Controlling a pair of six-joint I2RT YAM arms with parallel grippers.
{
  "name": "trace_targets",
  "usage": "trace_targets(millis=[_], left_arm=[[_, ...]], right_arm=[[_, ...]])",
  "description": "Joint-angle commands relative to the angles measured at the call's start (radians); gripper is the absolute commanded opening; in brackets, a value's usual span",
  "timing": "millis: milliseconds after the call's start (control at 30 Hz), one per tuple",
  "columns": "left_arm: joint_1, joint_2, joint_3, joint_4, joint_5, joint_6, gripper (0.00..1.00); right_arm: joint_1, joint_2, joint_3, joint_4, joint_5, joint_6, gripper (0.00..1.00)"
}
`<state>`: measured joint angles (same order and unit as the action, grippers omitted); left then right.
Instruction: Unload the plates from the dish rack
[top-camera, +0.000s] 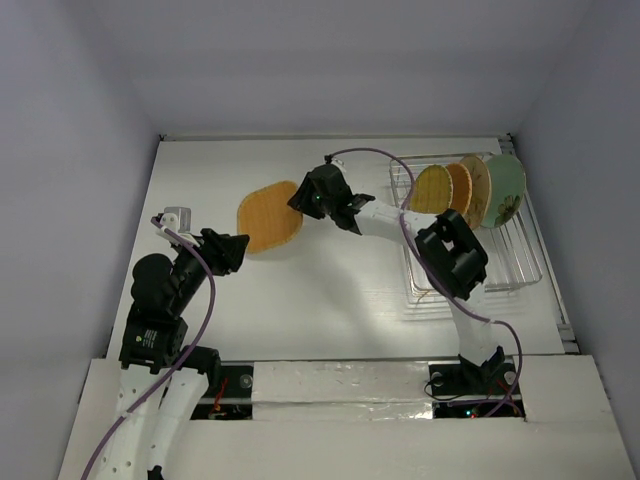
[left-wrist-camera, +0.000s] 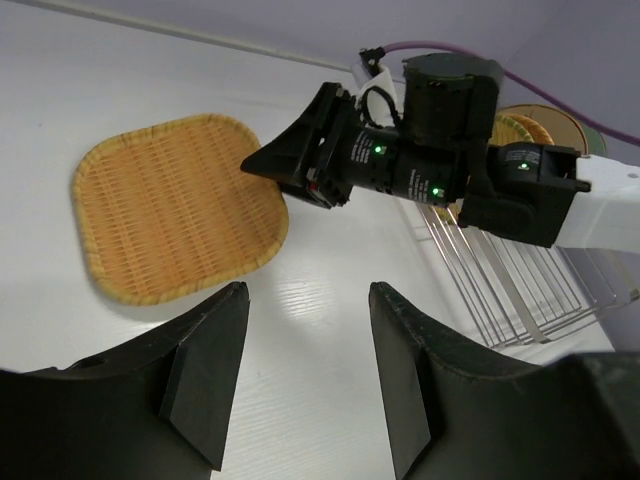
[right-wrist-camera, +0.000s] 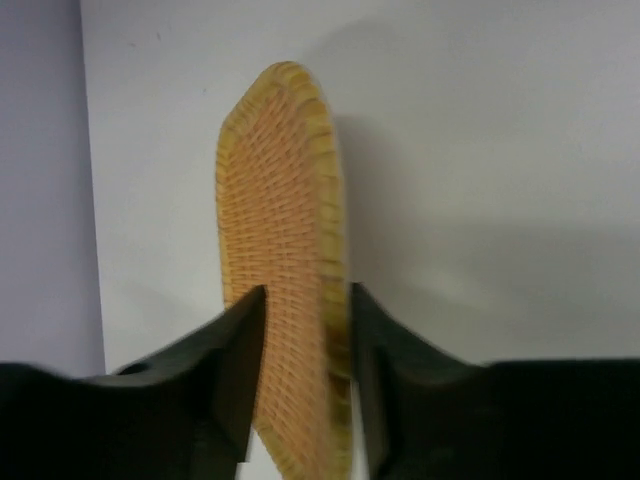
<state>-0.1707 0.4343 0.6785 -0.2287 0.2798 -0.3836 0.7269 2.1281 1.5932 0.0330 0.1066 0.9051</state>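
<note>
The orange rounded-square plate (top-camera: 270, 216) lies low over the white table, left of centre, also seen in the left wrist view (left-wrist-camera: 175, 205) and edge-on in the right wrist view (right-wrist-camera: 285, 200). My right gripper (top-camera: 300, 204) (left-wrist-camera: 262, 166) (right-wrist-camera: 305, 300) is shut on its right rim. My left gripper (top-camera: 240, 250) (left-wrist-camera: 308, 290) is open and empty, just in front of the plate. The silver wire dish rack (top-camera: 520, 265) (left-wrist-camera: 520, 290) at the right holds the yellow-green checked plate (top-camera: 432, 190), the orange round plate (top-camera: 459, 185), the cream plate (top-camera: 477, 190) and the pale green plate (top-camera: 505, 185), all upright.
The right arm (top-camera: 450, 255) stretches from its base across the rack's near left corner. Walls close the table at the back and both sides. Cables (top-camera: 205, 300) hang from both arms.
</note>
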Motion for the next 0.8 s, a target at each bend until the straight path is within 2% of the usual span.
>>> trace_targets(millis=[0,67,167,200,400,533,567,600,633,700,767], left_arm=[[-0.006,0.001,-0.002,0.04,0.009,-0.003,0.48],[-0.006,0.004,0.0,0.04,0.009,-0.003,0.48],[-0.006,0.0,-0.002,0.038,0.007,-0.003,0.48],[-0.006,0.001,-0.002,0.04,0.007,-0.003,0.48],[-0.006,0.001,0.0,0.04,0.009,-0.003,0.48],[-0.006,0.0,0.0,0.038,0.009,-0.003,0.48],[-0.006,-0.002,0.0,0.04,0.009,-0.003,0.48],[-0.006,-0.003,-0.002,0.04,0.009,-0.001,0.48],[-0.006,-0.003,-0.002,0.04,0.007,-0.001,0.48],[-0.006,-0.006,-0.002,0.042,0.009,-0.001,0.48],[-0.006,-0.005,-0.004,0.043,0.009,-0.003,0.43]], right_arm=[[0.019,0.018,0.014,0.03,-0.018,0.006,0.5],[0.019,0.029,0.066,-0.066,-0.039,-0.032,0.54],[0.019,0.012,0.045,-0.073,-0.054,-0.049,0.56],[0.019,0.006,0.045,-0.082,-0.051,-0.057,0.65],[0.019,-0.075,0.066,-0.174,0.008,-0.152,0.88],[0.008,-0.184,0.083,-0.295,0.12,-0.3,0.88],[-0.013,-0.216,0.073,-0.307,0.143,-0.323,0.82],[-0.03,-0.302,0.051,-0.311,0.163,-0.346,0.57],[-0.049,-0.351,-0.014,-0.314,0.209,-0.374,0.41],[-0.134,-0.51,-0.087,-0.317,0.229,-0.397,0.0],[-0.208,-0.614,-0.189,-0.324,0.234,-0.435,0.0]])
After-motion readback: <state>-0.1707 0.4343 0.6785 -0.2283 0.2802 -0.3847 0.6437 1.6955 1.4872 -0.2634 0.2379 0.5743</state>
